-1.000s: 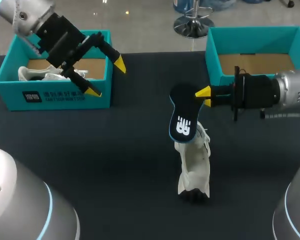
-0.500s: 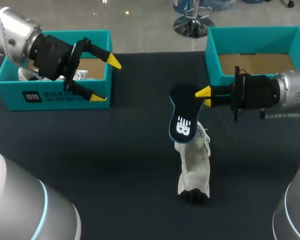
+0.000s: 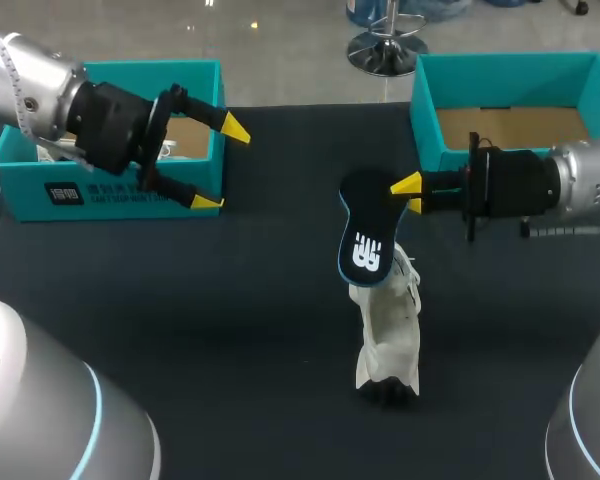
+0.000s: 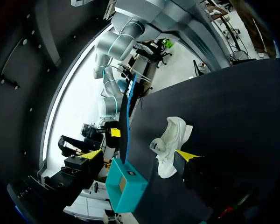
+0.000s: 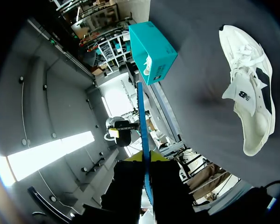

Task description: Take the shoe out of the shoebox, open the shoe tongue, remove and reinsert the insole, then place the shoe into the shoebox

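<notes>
To the far left of the shoe you see the left shoebox. Your left gripper hangs beside that box, jaws wide with nothing between them. The white shoe lies on the dark table. At the shoe's far end, your right gripper pinches the dark insole, jaws narrow. Behind the shoe, to its right, stands the right shoebox.

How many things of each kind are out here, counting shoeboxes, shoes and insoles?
Teal shoeboxes: 2
White shoes: 2
Insole: 1
Total: 5
</notes>
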`<state>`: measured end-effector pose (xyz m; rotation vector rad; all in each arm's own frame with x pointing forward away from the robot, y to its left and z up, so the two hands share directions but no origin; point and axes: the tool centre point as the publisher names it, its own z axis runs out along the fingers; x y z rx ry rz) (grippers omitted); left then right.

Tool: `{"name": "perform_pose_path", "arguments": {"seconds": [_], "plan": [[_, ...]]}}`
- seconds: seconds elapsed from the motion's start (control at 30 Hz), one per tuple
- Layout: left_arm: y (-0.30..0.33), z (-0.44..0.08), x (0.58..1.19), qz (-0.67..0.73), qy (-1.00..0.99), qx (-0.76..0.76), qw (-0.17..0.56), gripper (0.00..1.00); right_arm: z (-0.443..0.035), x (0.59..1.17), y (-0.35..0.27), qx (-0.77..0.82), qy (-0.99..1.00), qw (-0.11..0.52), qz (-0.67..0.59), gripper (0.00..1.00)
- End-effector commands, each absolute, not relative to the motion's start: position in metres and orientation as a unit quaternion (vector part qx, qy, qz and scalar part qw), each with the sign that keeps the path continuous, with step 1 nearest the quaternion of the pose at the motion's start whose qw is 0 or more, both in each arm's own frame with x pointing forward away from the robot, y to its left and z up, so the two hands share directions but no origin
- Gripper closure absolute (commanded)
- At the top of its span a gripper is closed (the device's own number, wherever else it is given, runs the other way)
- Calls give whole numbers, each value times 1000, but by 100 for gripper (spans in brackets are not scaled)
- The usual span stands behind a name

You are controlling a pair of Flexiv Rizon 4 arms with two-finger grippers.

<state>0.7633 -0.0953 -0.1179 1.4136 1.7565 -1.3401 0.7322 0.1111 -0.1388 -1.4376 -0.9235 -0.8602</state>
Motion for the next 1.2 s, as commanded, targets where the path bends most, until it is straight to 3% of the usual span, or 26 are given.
{"name": "perform_pose_path", "arguments": {"seconds": [0.03,0.57,0.7,1.2], "plan": [[-95,-117,765,-492,648,523,254,0,-139,733,112,-614,-395,576,-367,100],[-95,-117,765,-492,648,523,254,0,-139,733,112,-614,-395,576,-367,100],[-101,-117,763,-513,637,501,282,0,-139,733,112,-614,-395,576,-367,100],[-158,-120,733,-574,590,479,305,0,-139,733,112,-614,-395,576,-367,100]]}}
